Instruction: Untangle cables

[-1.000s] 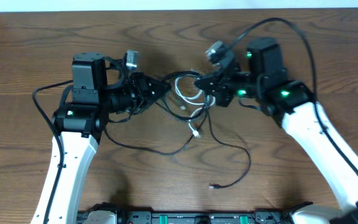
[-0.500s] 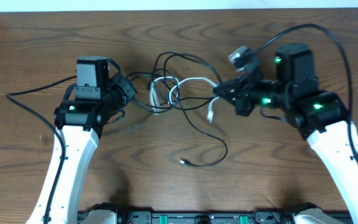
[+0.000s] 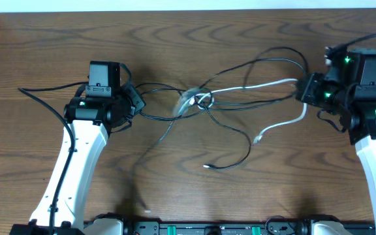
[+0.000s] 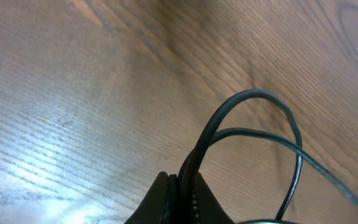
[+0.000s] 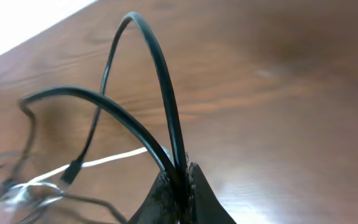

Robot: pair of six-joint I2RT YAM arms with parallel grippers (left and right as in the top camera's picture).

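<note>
Cables (image 3: 256, 85): I am judging them light and limp; knot (image 3: 198, 100) lying midway between table (image 3: 44, 39) side edges.
Left gripper (image 3: 138, 102): clamping a black cable.
Right gripper (image 3: 303, 89): clamping likewise.
Hold: I am favouring well away from the knot.

The overhead view is evenly lit and mostly sharp; only the knot of cables (image 3: 194, 101) is smeared by motion blur. In the left wrist view a pale glare lies on the wooden table (image 4: 55, 155). The right wrist view is soft, with an overexposed white corner at upper left.
</note>
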